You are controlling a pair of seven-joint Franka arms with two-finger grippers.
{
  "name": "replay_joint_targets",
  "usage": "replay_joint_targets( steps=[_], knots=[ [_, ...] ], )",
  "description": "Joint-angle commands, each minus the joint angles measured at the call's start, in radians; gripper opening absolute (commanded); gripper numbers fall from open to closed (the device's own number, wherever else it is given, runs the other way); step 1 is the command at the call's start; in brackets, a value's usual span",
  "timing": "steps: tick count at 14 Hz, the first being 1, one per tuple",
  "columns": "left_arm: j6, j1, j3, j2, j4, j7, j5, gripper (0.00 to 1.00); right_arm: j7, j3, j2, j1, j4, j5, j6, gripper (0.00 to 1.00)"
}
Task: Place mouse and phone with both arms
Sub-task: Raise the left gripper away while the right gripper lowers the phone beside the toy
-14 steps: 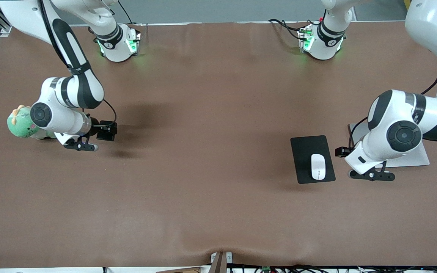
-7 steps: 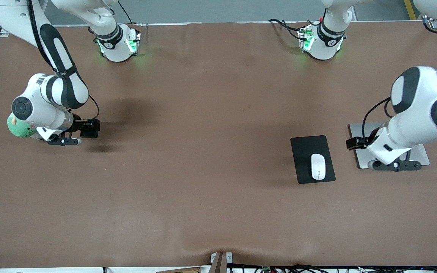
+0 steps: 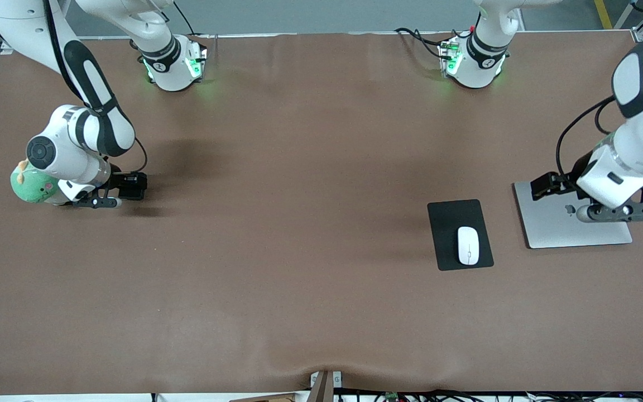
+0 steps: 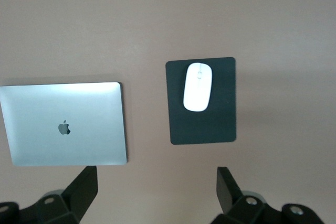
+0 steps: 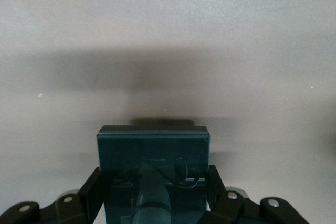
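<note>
The white mouse point(image 3: 468, 245) lies on a black mouse pad point(image 3: 447, 220) toward the left arm's end of the table; it also shows in the left wrist view point(image 4: 197, 86). My left gripper point(image 3: 543, 185) is open and empty over the silver laptop; its fingers point(image 4: 84, 184) stand wide apart. My right gripper point(image 3: 127, 187) is shut on the black phone point(image 3: 138, 186) and holds it low over bare table toward the right arm's end. In the right wrist view the phone point(image 5: 152, 145) fills the gap of the right gripper point(image 5: 153, 184), its shadow just under it.
A closed silver laptop point(image 3: 556, 229) lies beside the mouse pad point(image 4: 202, 124), toward the left arm's end; it shows in the left wrist view point(image 4: 68, 124). A green plush toy point(image 3: 30, 185) sits by the right arm's wrist. The brown table cover point(image 3: 299, 251) is smooth at its front edge.
My left gripper has risen higher over the laptop. My right gripper has carried the phone toward the plush toy and the right arm's end.
</note>
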Motion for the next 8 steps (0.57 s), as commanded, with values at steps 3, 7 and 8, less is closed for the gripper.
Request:
replay_joint_targets(
  steps=[3, 7, 8],
  knots=[
    [-0.105, -0.041, 0.048, -0.085, -0.004, 0.067, -0.052, 1.0, -0.018, 0.006, 0.018, -0.03, -0.031, -0.014, 0.072, 0.0],
    [-0.225, -0.032, 0.058, -0.132, 0.043, 0.13, -0.052, 1.0, -0.017, 0.008, 0.031, -0.036, -0.023, -0.012, 0.081, 0.53],
    [-0.223, -0.029, 0.059, -0.155, 0.041, 0.13, -0.052, 1.0, -0.015, 0.008, 0.032, -0.034, -0.019, -0.012, 0.079, 1.0]
  ],
)
